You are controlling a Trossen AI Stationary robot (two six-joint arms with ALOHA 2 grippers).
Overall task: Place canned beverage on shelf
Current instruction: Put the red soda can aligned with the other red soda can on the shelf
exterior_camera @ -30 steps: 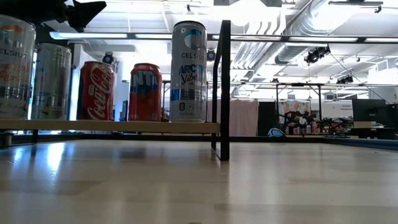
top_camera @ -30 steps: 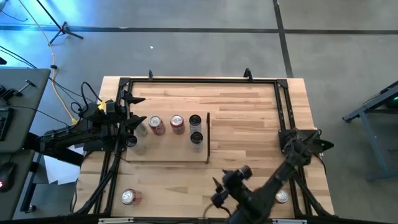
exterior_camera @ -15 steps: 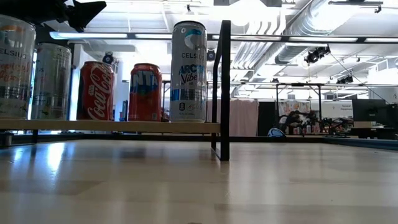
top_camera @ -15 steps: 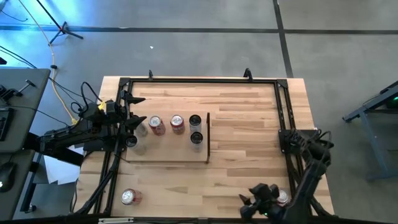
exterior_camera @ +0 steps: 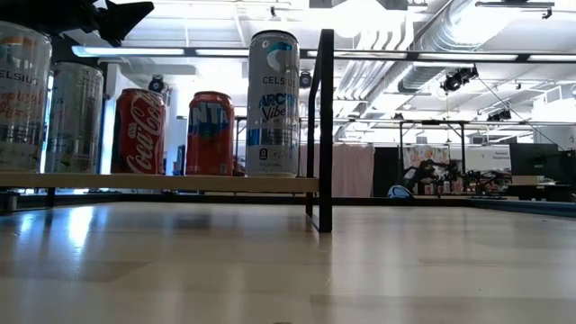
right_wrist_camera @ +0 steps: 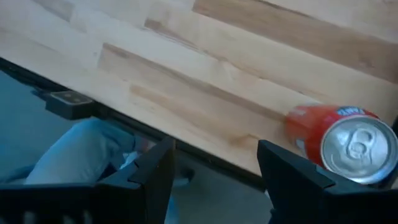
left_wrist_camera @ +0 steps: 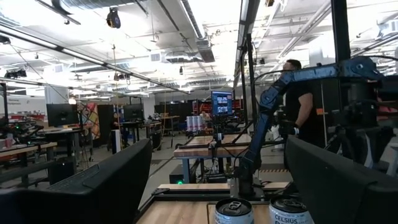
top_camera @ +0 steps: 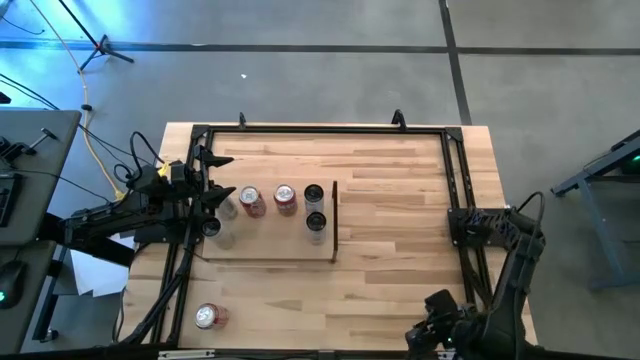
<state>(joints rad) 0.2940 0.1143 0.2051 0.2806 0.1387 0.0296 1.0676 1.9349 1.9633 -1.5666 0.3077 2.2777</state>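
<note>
Pale wooden tabletop (top_camera: 400,200); grey concrete floor (top_camera: 330,80); workshop benches (exterior_camera: 468,184) behind.

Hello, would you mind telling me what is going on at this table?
The robot is stocking cans on the shelf. Several cans already stand there, and the open left hand hovers above the shelf's left end. The right hand, also open, is at the near right edge of the table, beside an orange can that it has not yet gripped. One more can stands at the near left.
</note>
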